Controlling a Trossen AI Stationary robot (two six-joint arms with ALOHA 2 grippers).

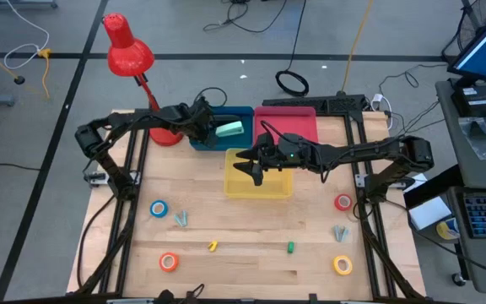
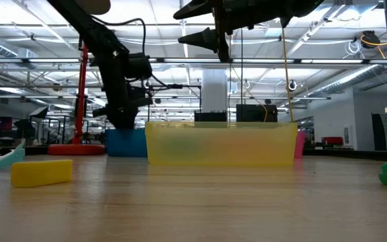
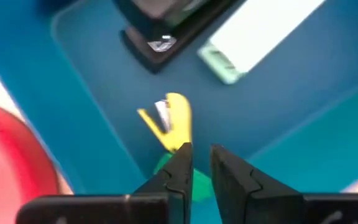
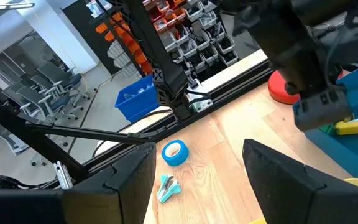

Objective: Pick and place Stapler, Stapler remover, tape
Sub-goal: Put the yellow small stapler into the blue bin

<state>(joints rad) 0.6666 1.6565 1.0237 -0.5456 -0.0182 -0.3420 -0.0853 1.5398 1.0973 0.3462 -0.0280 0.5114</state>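
My left gripper [image 1: 207, 122] [image 3: 202, 155] hangs inside the blue bin [image 1: 241, 142], fingers only narrowly apart, nothing between them. Below it lie a yellow staple remover [image 3: 169, 121], a green one [image 3: 161, 165], a black stapler [image 3: 160, 31] and a mint stapler [image 1: 230, 129]. My right gripper [image 1: 256, 169] [image 4: 197, 168] hovers wide open and empty above the yellow bin [image 2: 220, 142]. Tape rolls lie flat on the table: blue [image 1: 159, 209], orange [image 1: 169, 262], red [image 1: 342, 202], yellow [image 1: 342, 264].
A pink bin [image 1: 287, 123] stands behind the yellow one, and a red lamp [image 1: 129, 52] stands at the far left corner. Loose on the wood are pale-blue claw pieces [image 1: 181, 219] [image 1: 340, 232], a small yellow piece [image 1: 213, 246] and a green piece [image 1: 291, 247].
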